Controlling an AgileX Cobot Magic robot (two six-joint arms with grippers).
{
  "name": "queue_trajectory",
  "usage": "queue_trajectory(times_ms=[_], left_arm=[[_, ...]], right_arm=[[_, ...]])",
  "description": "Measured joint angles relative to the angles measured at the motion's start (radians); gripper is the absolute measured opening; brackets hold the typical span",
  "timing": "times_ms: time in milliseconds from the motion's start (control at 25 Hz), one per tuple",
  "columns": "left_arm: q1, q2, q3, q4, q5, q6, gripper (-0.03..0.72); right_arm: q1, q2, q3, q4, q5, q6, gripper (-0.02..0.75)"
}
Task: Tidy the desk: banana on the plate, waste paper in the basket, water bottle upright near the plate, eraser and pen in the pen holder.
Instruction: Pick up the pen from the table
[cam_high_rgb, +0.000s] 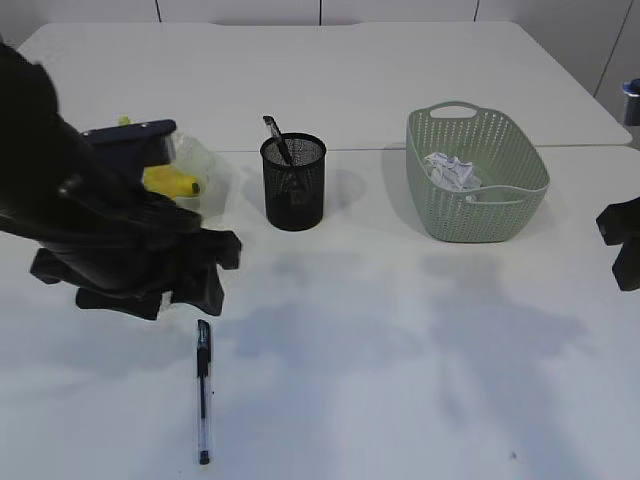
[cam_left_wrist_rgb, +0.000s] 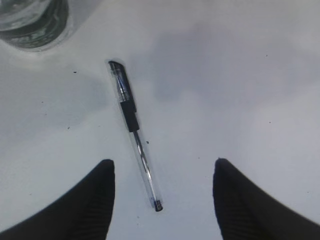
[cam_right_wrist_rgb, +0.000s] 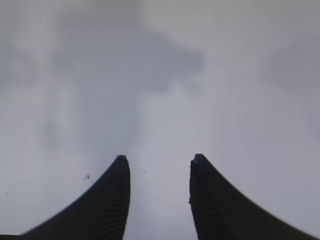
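Pen on desk, left gripper above it.

Pen (cam_left_wrist_rgb: 134, 131) lies flat on the desk (cam_high_rgb: 400, 330), near-left, below the spread fingers of the left gripper (cam_left_wrist_rgb: 162, 200), untouched, nothing pinched. Pen holder (cam_high_rgb: 293, 182) stands farther back, right of the banana (cam_high_rgb: 172, 182). Right gripper (cam_right_wrist_rgb: 157, 195) at the right edge, jaws apart, empty, above bare desk.

The pen holder (cam_high_rgb: 293, 182) stands mid-desk (cam_high_rgb: 400, 330), the basket (cam_high_rgb: 476, 186) to its right with the waste paper (cam_high_rgb: 452, 170) inside. Left of the holder, the banana (cam_high_rgb: 172, 183) seems to rest on the plate (cam_high_rgb: 205, 165). 1 pen (cam_high_rgb: 203, 390) lies nearer the front, left of centre.
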Motion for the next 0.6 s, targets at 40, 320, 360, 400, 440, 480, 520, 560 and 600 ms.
queue_trajectory(times_ms=[40, 320, 360, 400, 440, 480, 520, 560, 600], left_arm=[[-0.016, 0.026, -0.011, 0.026, -0.002, -0.028, 0.435], [-0.038, 0.162, -0.021, 0.115, -0.009, -0.21, 0.436], [-0.039, 0.174, -0.021, 0.126, -0.011, -0.233, 0.436], [-0.039, 0.186, -0.023, 0.135, -0.012, -0.257, 0.436], [-0.039, 0.197, -0.023, 0.146, -0.016, -0.275, 0.435], [-0.039, 0.208, -0.025, 0.153, -0.02, -0.287, 0.436], [-0.039, 0.22, -0.027, 0.159, -0.026, -0.298, 0.436], [-0.039, 0.231, -0.027, 0.16, -0.034, -0.312, 0.435], [-0.039, 0.24, -0.027, 0.163, -0.039, -0.324, 0.435]], right_arm=[[0.0, 0.0, 0.0, 0.0, 0.0, 0.0, 0.305], [0.0, 0.0, 0.0, -0.002, 0.0, 0.0, 0.305], [0.0, 0.0, 0.0, -0.002, 0.0, 0.0, 0.305], [0.0, 0.0, 0.0, -0.002, 0.0, 0.0, 0.305], [0.0, 0.0, 0.0, -0.002, 0.0, 0.0, 0.305], [0.0, 0.0, 0.0, -0.002, 0.0, 0.0, 0.305], [0.0, 0.0, 0.0, -0.002, 0.0, 0.0, 0.305], [0.0, 0.0, 0.0, -0.002, 0.0, 0.0, 0.305], [0.0, 0.0, 0.0, -0.002, 0.0, 0.0, 0.305]])
